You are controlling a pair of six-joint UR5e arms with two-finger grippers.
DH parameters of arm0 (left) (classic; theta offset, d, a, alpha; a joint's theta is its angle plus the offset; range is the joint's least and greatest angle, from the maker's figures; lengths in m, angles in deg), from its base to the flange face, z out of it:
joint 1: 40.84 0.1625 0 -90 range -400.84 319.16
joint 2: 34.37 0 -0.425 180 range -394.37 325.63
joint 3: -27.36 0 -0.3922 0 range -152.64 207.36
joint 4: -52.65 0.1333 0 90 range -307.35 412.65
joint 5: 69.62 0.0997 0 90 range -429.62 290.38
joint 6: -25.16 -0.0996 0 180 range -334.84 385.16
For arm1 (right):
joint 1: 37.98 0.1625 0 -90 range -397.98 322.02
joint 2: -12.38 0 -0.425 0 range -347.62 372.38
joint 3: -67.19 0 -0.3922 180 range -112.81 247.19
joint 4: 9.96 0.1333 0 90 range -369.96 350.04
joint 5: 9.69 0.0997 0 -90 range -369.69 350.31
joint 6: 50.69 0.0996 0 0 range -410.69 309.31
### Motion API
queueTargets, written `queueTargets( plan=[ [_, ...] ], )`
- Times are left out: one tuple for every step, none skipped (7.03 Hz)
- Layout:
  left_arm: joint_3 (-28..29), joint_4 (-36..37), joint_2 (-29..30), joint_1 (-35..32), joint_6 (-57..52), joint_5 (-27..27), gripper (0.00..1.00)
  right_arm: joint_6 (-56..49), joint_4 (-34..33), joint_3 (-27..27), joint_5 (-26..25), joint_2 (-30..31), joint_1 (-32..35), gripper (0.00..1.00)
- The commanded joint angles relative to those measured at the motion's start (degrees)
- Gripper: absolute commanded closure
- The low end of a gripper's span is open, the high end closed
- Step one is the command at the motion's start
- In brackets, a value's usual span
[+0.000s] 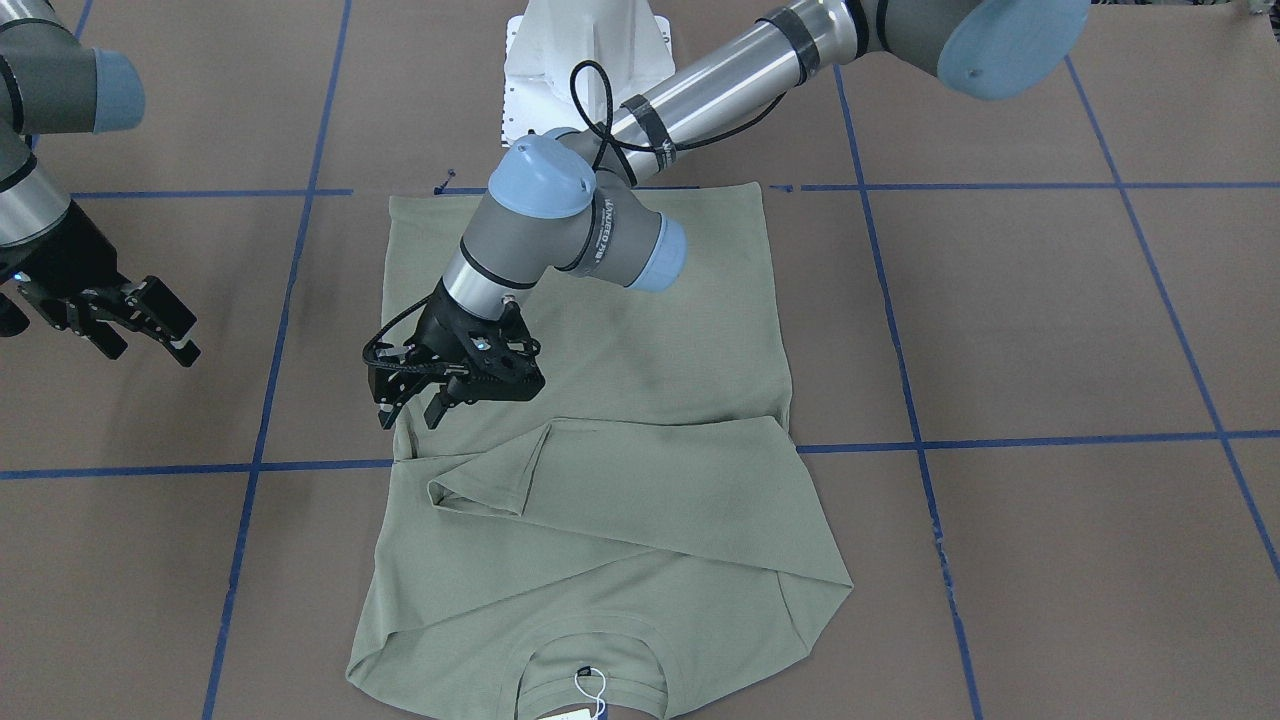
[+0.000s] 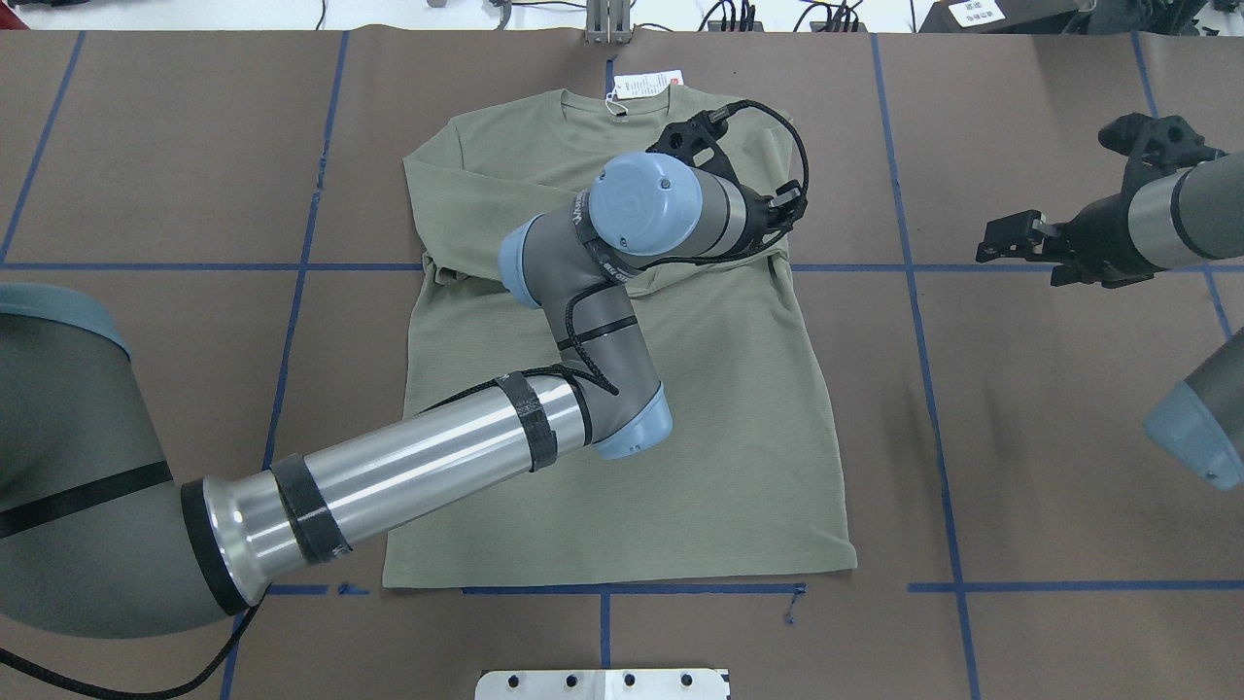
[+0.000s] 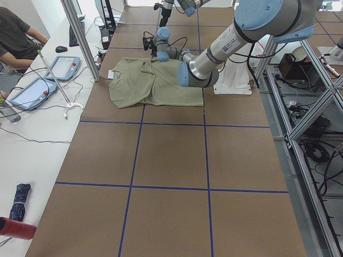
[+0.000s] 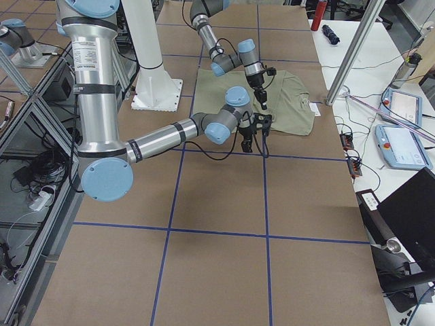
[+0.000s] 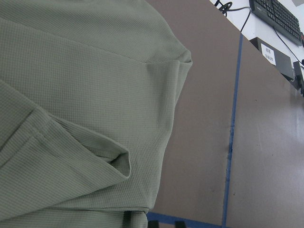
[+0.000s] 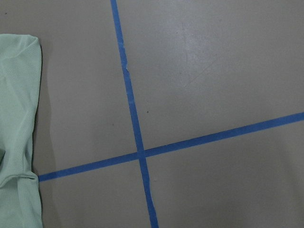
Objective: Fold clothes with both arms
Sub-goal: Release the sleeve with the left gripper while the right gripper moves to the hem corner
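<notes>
The sage-green shirt (image 1: 650, 520) lies flat on the brown table, neckline away from the robot, both sleeves folded across the chest. Its white hang tag (image 2: 646, 86) sits at the neckline. My left arm reaches across the shirt (image 2: 739, 408). My left gripper (image 1: 410, 418) hangs open and empty just above the shirt's side edge, near a folded sleeve cuff (image 1: 480, 495). My right gripper (image 1: 150, 350) is open and empty above bare table, well off the shirt's side. It also shows in the overhead view (image 2: 1016, 255). The left wrist view shows the cuff fold (image 5: 118, 166).
Blue tape lines (image 1: 270, 380) grid the brown table. The white pedestal base (image 1: 585, 70) stands behind the shirt's hem. A side table with tablets (image 3: 61, 67) and a seated person (image 3: 16, 37) lies beyond the far edge. A metal post (image 3: 80, 37) stands near the neckline.
</notes>
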Motion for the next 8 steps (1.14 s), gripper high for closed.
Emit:
queueTargets(
  plan=[
    [-10.2, 1.6, -7.6, -2.3, -1.5, -5.2, 0.28, 2.6, 0.2, -0.7, 0.0, -0.1, -2.1, 0.0],
    [-19.0, 5.3, -14.1, -5.1, -4.2, -10.6, 0.28, 7.6, 1.1, -1.0, -0.8, -0.4, -5.5, 0.0],
    [-31.3, 7.5, -23.5, -6.0, -7.6, -11.1, 0.28, 15.0, 2.0, -4.1, -7.0, -0.7, -12.0, 0.0],
    [-40.4, 10.5, -30.9, -6.6, -12.9, -12.3, 0.28, 22.6, 1.9, -7.0, -17.1, -0.7, -21.1, 0.0],
    [-45.8, 12.8, -35.5, -7.9, -15.0, -14.7, 0.28, 27.5, 1.4, -8.8, -25.6, -0.6, -29.2, 0.0],
    [-49.1, 12.8, -39.1, -7.8, -15.1, -15.0, 0.28, 32.9, -0.6, -9.1, -34.7, -0.6, -36.9, 0.0],
    [-49.6, 12.8, -39.3, -7.8, -14.6, -15.1, 0.28, 35.2, -2.4, -9.9, -40.9, -0.2, -42.0, 0.01],
    [-49.6, 12.8, -39.6, -7.9, -14.5, -15.1, 0.28, 39.4, -2.9, -9.9, -41.3, 0.0, -43.6, 0.02]
  ],
)
